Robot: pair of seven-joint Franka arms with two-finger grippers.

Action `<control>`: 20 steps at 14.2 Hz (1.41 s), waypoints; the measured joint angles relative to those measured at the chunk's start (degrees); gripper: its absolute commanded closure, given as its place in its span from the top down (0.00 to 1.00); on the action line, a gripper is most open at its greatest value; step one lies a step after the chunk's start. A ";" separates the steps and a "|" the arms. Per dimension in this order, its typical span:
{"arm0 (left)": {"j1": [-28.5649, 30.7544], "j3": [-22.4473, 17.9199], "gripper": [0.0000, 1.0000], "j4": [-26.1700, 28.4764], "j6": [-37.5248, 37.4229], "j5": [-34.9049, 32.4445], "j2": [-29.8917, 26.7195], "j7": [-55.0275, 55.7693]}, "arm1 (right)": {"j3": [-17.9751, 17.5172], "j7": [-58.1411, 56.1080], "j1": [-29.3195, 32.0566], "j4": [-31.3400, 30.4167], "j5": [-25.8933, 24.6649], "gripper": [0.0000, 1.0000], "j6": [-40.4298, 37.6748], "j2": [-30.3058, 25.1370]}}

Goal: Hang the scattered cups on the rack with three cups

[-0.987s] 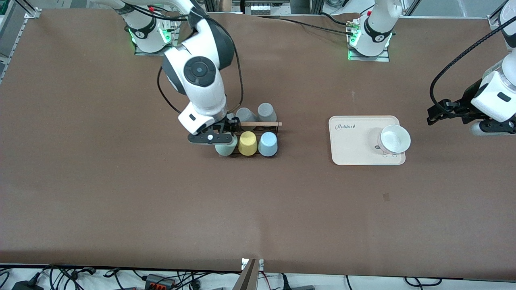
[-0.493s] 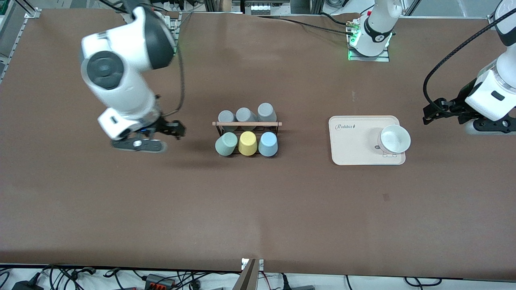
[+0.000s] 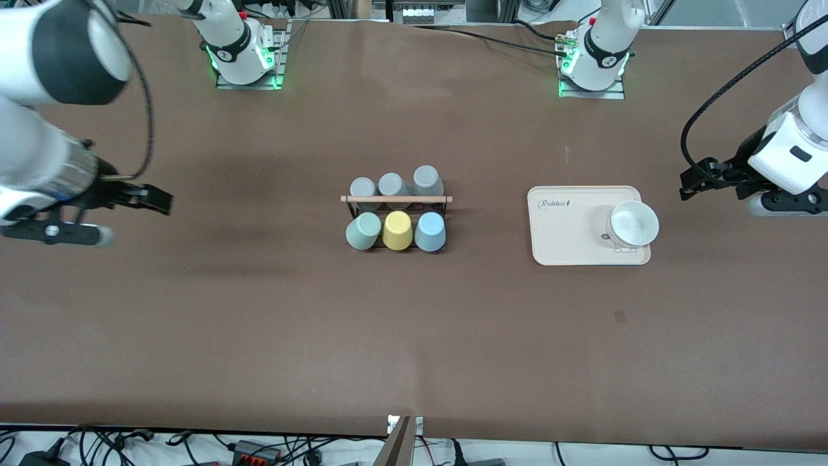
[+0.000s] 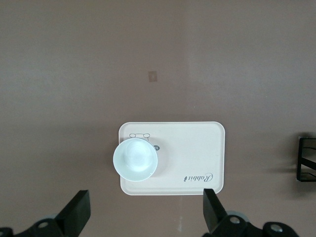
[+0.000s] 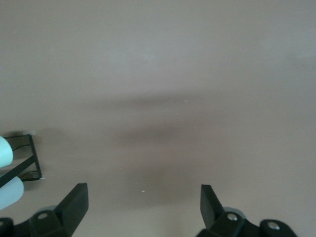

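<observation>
The black wire rack (image 3: 396,199) with a wooden rod across its top stands mid-table. The mint-green cup (image 3: 362,231) and the light blue cup (image 3: 430,231) sit upside down on its nearer row, with a yellow cup (image 3: 397,230) between them. My right gripper (image 3: 150,199) is open and empty over bare table toward the right arm's end, well apart from the rack. Its wrist view (image 5: 143,207) shows a rack corner (image 5: 24,165). My left gripper (image 3: 695,181) is open and empty, waiting beside the tray toward the left arm's end; it also shows in its wrist view (image 4: 145,212).
Three grey cups (image 3: 391,184) sit on the rack's row farther from the front camera. A cream tray (image 3: 563,233) holding a white bowl (image 3: 634,223) lies toward the left arm's end; tray (image 4: 197,148) and bowl (image 4: 136,159) show in the left wrist view.
My right gripper has left the mint-green cup on the rack and swung away toward the right arm's end of the table. The left arm has barely moved.
</observation>
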State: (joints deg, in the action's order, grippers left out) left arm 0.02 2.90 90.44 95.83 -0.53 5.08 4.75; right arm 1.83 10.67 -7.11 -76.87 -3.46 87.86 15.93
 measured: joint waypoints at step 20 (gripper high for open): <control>0.07 -0.07 1.00 0.00 0.71 0.00 0.13 0.00 | -1.63 -7.46 8.90 -5.14 3.30 1.00 -0.85 -8.50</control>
State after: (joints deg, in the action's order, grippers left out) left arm 0.10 2.84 90.44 96.55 -0.53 5.21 4.75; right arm 0.20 3.22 1.79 -82.01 -0.17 87.01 7.43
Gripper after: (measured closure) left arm 0.000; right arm 0.000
